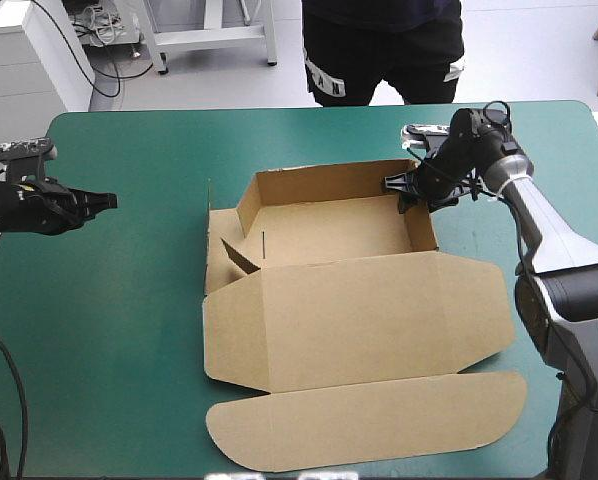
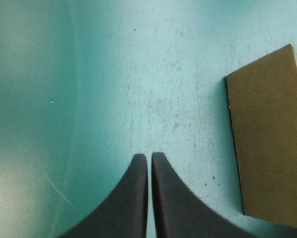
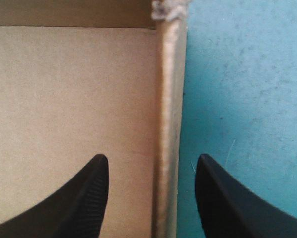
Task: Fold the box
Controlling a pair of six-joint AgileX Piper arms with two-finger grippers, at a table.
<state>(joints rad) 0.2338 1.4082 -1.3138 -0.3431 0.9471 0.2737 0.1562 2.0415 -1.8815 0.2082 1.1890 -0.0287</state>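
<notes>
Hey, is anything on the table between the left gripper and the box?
Nothing visible. Only bare teal-green cover lies between the shut left gripper and the left flap of the box. The right gripper is at the box, its open fingers astride the right wall.

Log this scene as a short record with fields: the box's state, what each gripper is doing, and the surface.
box: brown board, open tray, far and right walls raised
lid: flat on the table, toward its near edge
right gripper: open, straddling the right wall, one finger inside the tray, one outside
left gripper: shut, over bare cover, left of the box and apart from it
table: teal-green cover
</notes>
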